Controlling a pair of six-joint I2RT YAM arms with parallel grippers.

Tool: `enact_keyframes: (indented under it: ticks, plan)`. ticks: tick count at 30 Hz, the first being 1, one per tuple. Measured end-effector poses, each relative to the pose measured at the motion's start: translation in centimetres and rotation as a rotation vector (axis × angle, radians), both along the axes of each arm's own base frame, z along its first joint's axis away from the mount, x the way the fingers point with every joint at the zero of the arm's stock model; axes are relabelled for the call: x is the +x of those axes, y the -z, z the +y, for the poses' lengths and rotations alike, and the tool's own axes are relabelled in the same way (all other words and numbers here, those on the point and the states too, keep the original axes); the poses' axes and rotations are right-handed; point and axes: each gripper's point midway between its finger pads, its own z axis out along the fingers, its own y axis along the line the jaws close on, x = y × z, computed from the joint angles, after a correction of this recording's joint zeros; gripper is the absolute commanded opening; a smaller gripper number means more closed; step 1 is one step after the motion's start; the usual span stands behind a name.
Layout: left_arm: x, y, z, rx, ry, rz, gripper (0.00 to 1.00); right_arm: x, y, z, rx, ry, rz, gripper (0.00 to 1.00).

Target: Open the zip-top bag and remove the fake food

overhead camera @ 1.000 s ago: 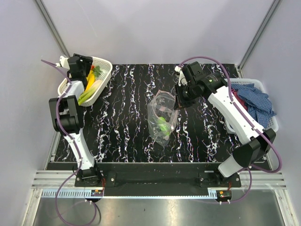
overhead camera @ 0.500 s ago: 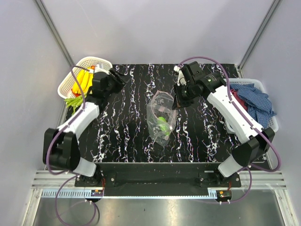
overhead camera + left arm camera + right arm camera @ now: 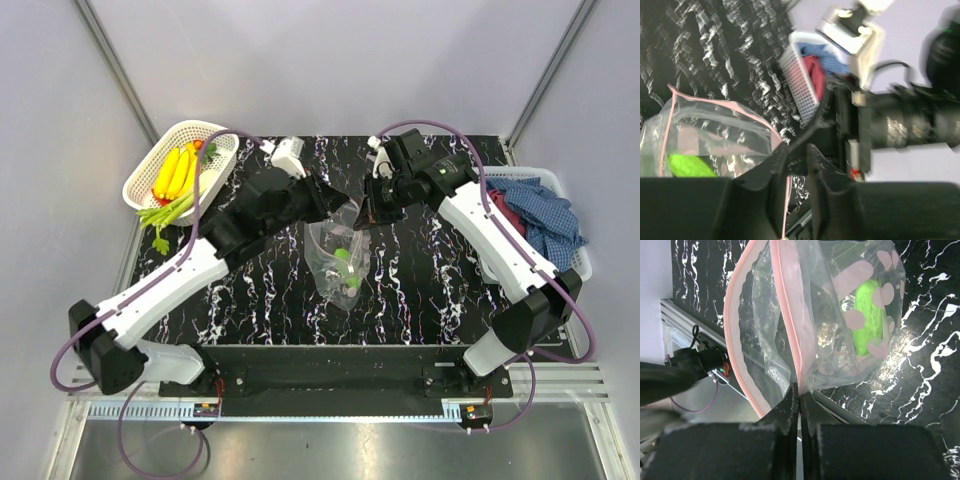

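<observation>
While my right pincer (image 3: 367, 214) clenches the bag (image 3: 335, 285) by its rim mid-table, the bag extends from it toward the bases (image 3: 330, 380), green food (image 3: 346, 262) inside. My left pincer (image 3: 343, 204) is just beside the open mouth; it is nearly shut, but I cannot tell whether it is still closing.

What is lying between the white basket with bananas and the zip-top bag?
In the top view, only the left arm, its left gripper beside the zip-top bag, spans the black table there.

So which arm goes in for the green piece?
Left, probably. The right gripper is shut on the zip-top bag, holding its mouth open; the left gripper sits at that mouth, near the green piece.
</observation>
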Motion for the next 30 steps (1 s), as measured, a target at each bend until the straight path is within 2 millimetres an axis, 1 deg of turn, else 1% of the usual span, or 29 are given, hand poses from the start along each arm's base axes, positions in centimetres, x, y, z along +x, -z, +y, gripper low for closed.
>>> enact_keyframes:
  ticks: [2,4,6,8,10,12,16,18,24,30]
  plan:
    - [0.8,1.0,-0.8,0.04,-0.029,0.06,0.17,0.0,0.0,0.2,0.013,0.01,0.008,0.0]
    - [1.7,2.8,-1.1,0.106,-0.071,0.128,0.16,-0.1,0.1,0.3,0.024,0.021,0.018,0.0]
    - [2.1,4.8,-1.1,0.174,-0.105,0.19,0.17,-0.3,0.1,0.3,0.036,0.035,0.027,0.0]
    - [2.0,6.9,-0.9,0.243,-0.129,0.25,0.2,-0.6,0.1,0.3,0.044,0.048,0.035,0.0]
    - [1.3,8.5,-0.7,0.293,-0.135,0.3,0.23,-0.8,0.0,0.2,0.05,0.055,0.041,0.0]
    - [0.7,9.8,-0.6,0.327,-0.132,0.339,0.26,-0.8,-0.2,0.3,0.059,0.063,0.039,0.0]
    - [0.2,12.3,-0.8,0.385,-0.127,0.4,0.27,-0.6,-0.4,0.4,0.07,0.076,0.032,0.0]
    - [0.2,13.9,-1.1,0.417,-0.124,0.426,0.27,-0.7,-0.1,0.3,0.07,0.084,0.036,0.0]
    - [0.3,19.6,-1.9,0.521,-0.098,0.517,0.29,-1.8,1.4,-0.7,0.045,0.107,0.064,0.0]
    - [0.3,22.1,-2.5,0.566,-0.064,0.544,0.33,-2.7,2.9,-1.4,0.02,0.119,0.094,0.0]
